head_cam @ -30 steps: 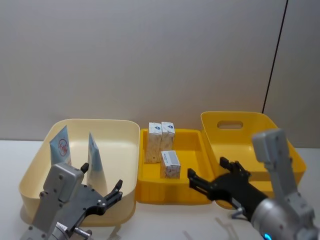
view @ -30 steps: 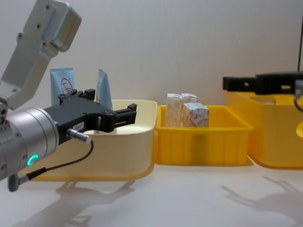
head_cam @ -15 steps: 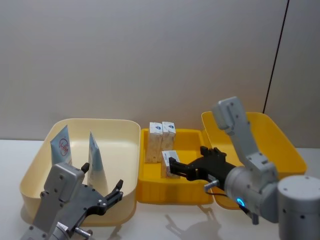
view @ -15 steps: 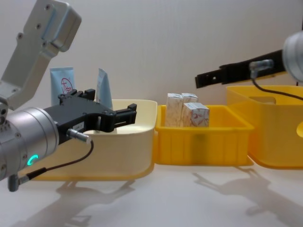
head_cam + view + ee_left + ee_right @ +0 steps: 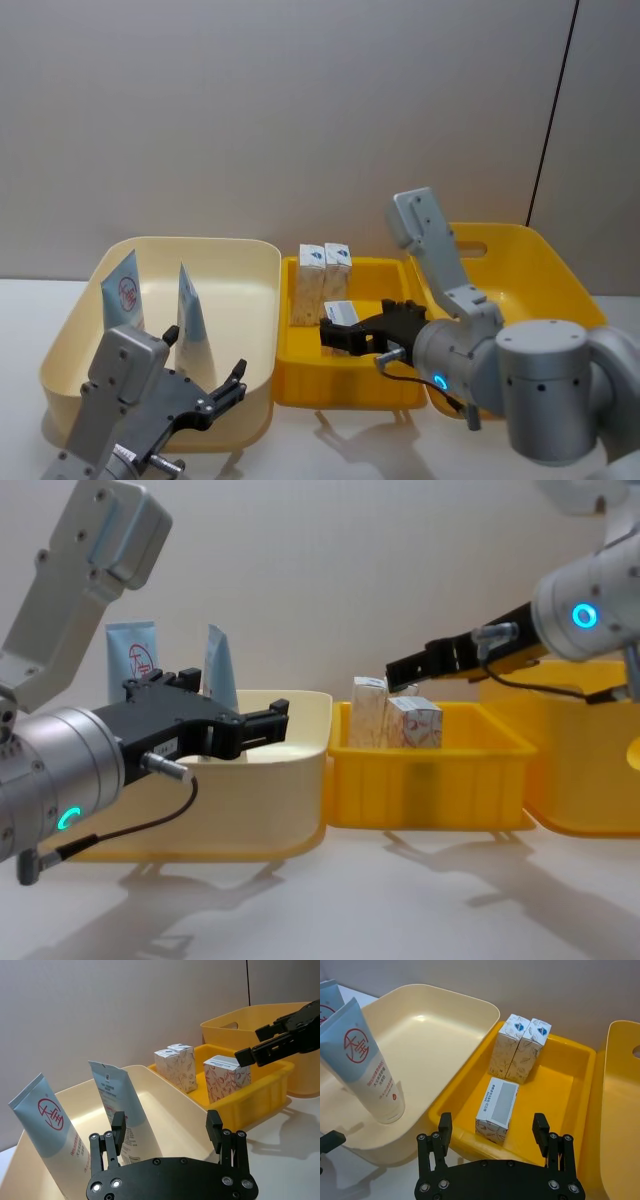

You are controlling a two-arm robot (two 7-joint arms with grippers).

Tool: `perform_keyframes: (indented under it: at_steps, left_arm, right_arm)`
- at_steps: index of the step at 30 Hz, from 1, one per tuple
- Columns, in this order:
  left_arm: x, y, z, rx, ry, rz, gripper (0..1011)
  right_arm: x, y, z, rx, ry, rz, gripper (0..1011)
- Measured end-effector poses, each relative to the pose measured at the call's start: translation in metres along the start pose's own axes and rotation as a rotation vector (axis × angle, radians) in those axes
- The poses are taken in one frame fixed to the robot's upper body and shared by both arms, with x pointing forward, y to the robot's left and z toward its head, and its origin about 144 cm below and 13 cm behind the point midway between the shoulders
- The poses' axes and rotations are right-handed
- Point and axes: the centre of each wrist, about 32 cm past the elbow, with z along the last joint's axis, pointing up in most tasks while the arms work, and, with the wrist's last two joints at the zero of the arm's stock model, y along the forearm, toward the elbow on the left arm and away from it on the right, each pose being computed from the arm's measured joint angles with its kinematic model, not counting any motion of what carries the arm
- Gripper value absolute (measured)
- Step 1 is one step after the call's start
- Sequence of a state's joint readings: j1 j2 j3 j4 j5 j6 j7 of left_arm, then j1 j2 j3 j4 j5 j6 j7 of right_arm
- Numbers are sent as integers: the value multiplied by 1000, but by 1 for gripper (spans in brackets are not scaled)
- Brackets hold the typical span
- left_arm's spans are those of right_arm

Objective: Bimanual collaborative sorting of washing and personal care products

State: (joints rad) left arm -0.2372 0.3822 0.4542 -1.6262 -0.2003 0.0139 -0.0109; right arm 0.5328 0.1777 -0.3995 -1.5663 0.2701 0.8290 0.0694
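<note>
Two pale-blue tubes point(image 5: 122, 290) point(image 5: 190, 320) stand leaning in the cream tub point(image 5: 190, 243). Three whitish cartons sit in the small yellow tray point(image 5: 385, 270): two upright at the back point(image 5: 310, 283) point(image 5: 337, 268) and one in front point(image 5: 497, 1107). My right gripper point(image 5: 336, 338) hovers open just above the front carton, its fingers on either side of it in the right wrist view, touching nothing. My left gripper point(image 5: 215, 395) is open and empty, low at the cream tub's near side, pointing toward the tubes point(image 5: 117, 1100).
A large yellow tub point(image 5: 520, 240) with a handle slot stands right of the tray; my right arm reaches across its near left corner. The three containers touch side by side on a white table point(image 5: 400, 900) before a grey wall.
My right arm has swung left from over the large yellow tub to above the tray's front carton, still open. The left arm has not moved.
</note>
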Motion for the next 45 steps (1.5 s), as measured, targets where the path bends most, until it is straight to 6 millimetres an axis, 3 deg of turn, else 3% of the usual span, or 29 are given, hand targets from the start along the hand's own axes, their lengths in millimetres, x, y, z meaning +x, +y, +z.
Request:
perform_keyframes:
  at_steps: [18,39,45]
  left_arm:
    - [0,0,0,0,0,0,1002]
    - [0,0,0,0,0,0,1002]
    - [0,0,0,0,0,0,1002]
  right_arm:
    - [-3,32,0,-79,46,-59,1001]
    - [-6,52,1,-82,46,-61,1001]
    - [-7,54,1,-81,42,-60,880]
